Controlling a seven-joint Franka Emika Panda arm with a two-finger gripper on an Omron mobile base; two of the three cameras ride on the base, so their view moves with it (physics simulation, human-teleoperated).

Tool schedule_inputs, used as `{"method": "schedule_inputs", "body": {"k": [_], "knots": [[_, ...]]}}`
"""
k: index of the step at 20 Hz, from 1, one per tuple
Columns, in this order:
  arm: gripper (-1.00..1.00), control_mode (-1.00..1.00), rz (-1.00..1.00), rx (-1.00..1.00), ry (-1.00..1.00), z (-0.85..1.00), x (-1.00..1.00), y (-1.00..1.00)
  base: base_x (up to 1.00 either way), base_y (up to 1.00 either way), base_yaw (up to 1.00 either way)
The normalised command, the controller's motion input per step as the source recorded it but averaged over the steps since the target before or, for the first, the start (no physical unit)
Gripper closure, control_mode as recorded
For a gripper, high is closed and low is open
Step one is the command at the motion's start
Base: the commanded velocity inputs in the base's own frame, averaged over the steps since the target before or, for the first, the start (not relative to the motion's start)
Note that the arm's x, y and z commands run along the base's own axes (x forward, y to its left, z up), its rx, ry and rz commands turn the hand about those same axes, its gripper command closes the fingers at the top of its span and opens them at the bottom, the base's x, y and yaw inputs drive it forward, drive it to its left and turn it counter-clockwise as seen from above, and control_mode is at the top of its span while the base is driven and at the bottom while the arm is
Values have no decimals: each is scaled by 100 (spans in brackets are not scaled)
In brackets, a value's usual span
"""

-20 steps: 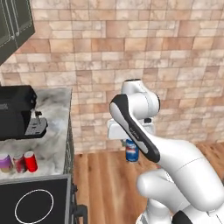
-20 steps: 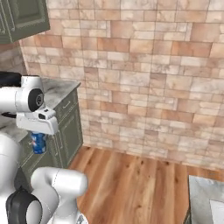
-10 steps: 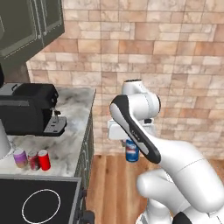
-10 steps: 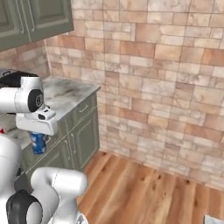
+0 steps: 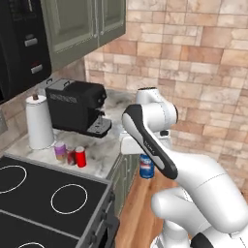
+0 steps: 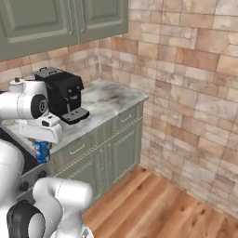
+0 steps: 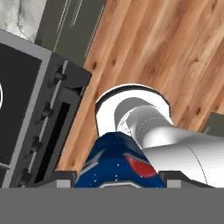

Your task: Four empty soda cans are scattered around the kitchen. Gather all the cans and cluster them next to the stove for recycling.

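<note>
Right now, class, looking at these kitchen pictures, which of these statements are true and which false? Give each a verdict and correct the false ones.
1. The gripper holds a blue can between its fingers. True.
2. The blue can already stands on the counter with the others. False: it hangs in the gripper above the wood floor, in front of the cabinets.
3. Three cans, one purplish-pink can and two red cans, stand on the counter beside the stove. True.
4. The paper-towel roll lies on its side. False: it stands upright, left of the coffee machine.
5. The coffee machine is white. False: it is black.
</note>
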Motion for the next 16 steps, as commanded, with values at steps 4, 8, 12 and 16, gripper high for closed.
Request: {"method": "schedule_inputs", "body": {"k": [4, 8, 12, 16], "knots": [[100, 100, 0, 0, 0, 0, 0, 0, 8, 0, 50], [100, 100, 0, 0, 0, 0, 0, 0, 21, 0, 49], [100, 100, 0, 0, 0, 0, 0, 0, 47, -19, 36], [100, 100, 0, 0, 0, 0, 0, 0, 61, -37, 28]]}}
